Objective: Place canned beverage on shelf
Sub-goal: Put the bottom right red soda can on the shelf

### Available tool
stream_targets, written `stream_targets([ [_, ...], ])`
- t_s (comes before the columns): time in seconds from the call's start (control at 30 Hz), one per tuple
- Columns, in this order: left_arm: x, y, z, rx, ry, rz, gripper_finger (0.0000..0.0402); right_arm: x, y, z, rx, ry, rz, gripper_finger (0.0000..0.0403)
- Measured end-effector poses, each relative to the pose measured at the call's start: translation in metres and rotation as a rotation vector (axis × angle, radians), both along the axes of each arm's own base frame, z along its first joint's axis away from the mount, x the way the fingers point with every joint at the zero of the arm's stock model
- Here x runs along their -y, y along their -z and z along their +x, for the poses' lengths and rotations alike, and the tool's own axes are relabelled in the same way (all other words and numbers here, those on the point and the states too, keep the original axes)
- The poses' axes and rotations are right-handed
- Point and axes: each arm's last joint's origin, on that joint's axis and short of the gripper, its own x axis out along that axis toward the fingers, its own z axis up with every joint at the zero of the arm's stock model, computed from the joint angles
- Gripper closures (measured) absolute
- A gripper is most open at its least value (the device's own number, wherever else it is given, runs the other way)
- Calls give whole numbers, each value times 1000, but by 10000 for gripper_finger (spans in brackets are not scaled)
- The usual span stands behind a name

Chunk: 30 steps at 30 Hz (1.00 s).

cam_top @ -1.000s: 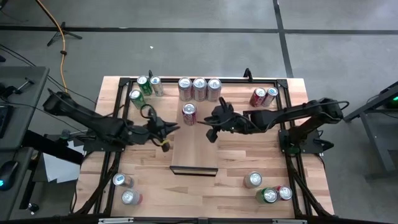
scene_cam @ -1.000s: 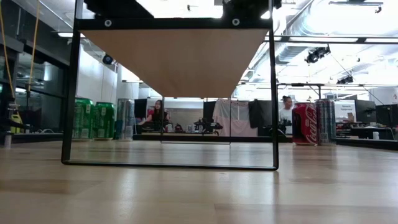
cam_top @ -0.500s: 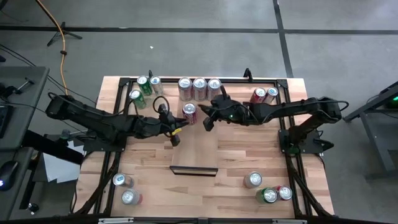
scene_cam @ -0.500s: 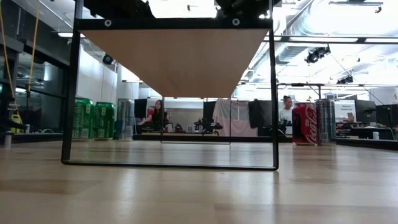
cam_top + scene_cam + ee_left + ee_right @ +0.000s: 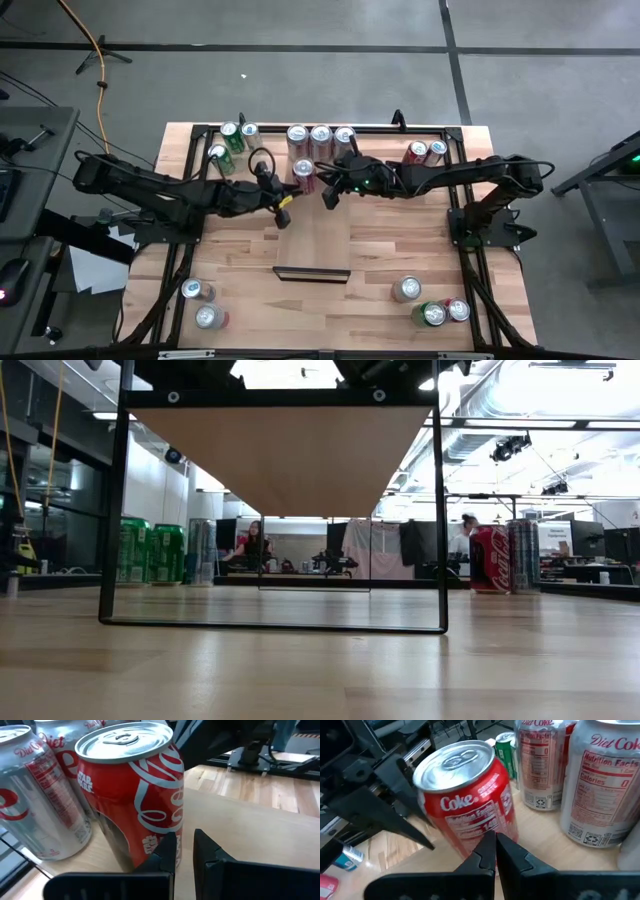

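Note:
A red Coke can [image 5: 304, 172] stands upright on the far end of the pale shelf [image 5: 312, 235], a raised board on a black frame; the low view shows its underside [image 5: 280, 455]. My left gripper [image 5: 283, 205] is at the can's near-left side, its fingers [image 5: 167, 855] a narrow gap apart and empty, low beside the can [image 5: 130, 795]. My right gripper [image 5: 322, 190] is at the can's right side, shut, its tips [image 5: 495, 845] low in front of the can [image 5: 465, 805]. My left gripper's fingertip [image 5: 170, 842] stands at the can's lower side wall [image 5: 150, 845], coming level from the near left; I cannot tell whether it touches. My right gripper's shut fingertips stand at the can's lower side wall [image 5: 480, 832], coming level from the table's right; I cannot tell whether they touch.
Three silver Diet Coke cans [image 5: 320, 142] stand on the shelf's far end. Green cans [image 5: 225, 145] stand far left, red and silver cans [image 5: 423, 153] far right, more cans near left [image 5: 200, 300] and near right [image 5: 430, 305]. People [image 5: 252, 545] sit in the room behind.
My left gripper has gone toward the far edge and right, up to the can. My right gripper has gone toward the far edge and left, up to the can. The can now stands a little nearer the shelf's far end, still upright.

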Motion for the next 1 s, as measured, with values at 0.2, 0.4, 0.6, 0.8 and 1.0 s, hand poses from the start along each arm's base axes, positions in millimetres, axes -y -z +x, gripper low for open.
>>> stream_targets([
  [0.2, -3, 0, -3, -27, -14, 14, 402, -1, 0, 0, 0, -24, 19, 403],
  [0.4, -5, -3, -12, -50, -41, 28, 402, -5, 1, 0, -7, -38, 13, 403],
  [0.6, -7, -11, -21, -41, -108, 80, 402, -6, 1, 0, -10, -6, 14, 403],
  [0.8, -3, -19, -27, 24, -2, -29, 402, 5, 1, -2, 8, 124, 1, 403],
  [1.0, 2, -23, -27, 58, 134, -114, 401, 19, -2, -2, 46, 147, 33, 403],
])
